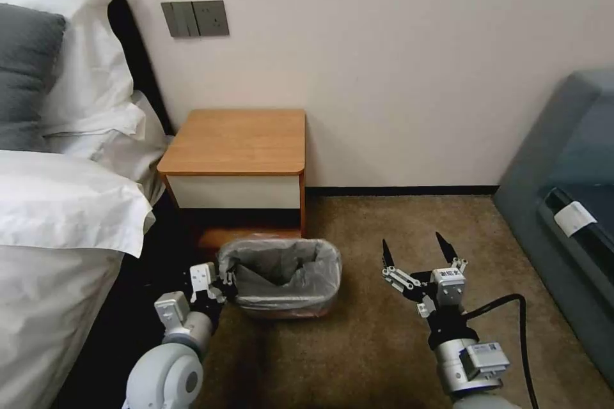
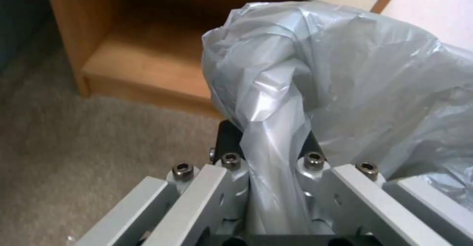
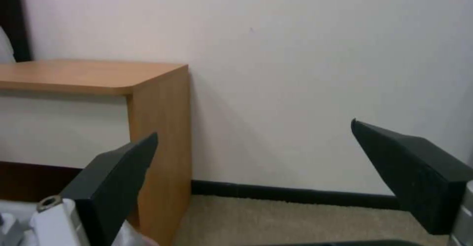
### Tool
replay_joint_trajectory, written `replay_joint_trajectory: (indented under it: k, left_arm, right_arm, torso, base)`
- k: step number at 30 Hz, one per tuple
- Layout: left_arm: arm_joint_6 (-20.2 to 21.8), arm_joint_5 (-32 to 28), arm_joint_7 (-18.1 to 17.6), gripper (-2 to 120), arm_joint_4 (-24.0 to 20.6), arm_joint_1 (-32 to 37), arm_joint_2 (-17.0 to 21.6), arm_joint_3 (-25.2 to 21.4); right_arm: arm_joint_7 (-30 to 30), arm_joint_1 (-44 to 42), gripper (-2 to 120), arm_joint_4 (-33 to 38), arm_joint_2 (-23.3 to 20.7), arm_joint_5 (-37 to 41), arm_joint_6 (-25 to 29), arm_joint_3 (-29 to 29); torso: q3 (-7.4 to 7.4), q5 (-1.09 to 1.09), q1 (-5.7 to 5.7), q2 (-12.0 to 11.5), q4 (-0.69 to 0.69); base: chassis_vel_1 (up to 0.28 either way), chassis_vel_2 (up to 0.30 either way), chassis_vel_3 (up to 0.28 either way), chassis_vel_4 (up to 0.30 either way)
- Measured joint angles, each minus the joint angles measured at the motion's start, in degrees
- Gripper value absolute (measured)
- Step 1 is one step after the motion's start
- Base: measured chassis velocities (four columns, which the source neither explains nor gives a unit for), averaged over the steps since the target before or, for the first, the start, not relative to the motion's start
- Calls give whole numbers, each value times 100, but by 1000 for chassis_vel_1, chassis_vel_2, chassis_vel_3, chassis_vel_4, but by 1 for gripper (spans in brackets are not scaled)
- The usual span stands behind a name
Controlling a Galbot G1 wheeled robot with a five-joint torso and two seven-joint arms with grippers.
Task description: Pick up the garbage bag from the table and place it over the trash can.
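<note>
The left gripper (image 1: 225, 285), lower left of the head view, is clamped on a gathered fold of the garbage bag (image 1: 281, 275). The film is light, soft and slippery; grip bunched edge material. The translucent grey bag lines the trash can (image 1: 288, 310), lower centre. At lower right, the right gripper (image 1: 419, 254) stands apart, holding nothing

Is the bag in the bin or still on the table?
In: the bag lines the bin; the left gripper pinches its edge.

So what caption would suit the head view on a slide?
Left gripper shut on thin grey plastic garbage bag lining small beige trash can; right gripper open.
</note>
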Motion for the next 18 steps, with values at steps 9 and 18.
replay_joint_trajectory:
  k: [9, 18]
  left_arm:
    - [-146, 144, -328, 7, 204, -23, -212, 389]
    - [-174, 256, -540, 7, 311, -80, -317, 795]
  right_arm:
    - [24, 29, 100, -20, 4, -7, 55, 14]
    - [52, 25, 100, -21, 7, 40, 65, 61]
  torso:
    - [0, 0, 0, 0, 0]
    - [0, 0, 0, 0, -1]
  base:
    - [0, 0, 0, 0]
    - [0, 0, 0, 0]
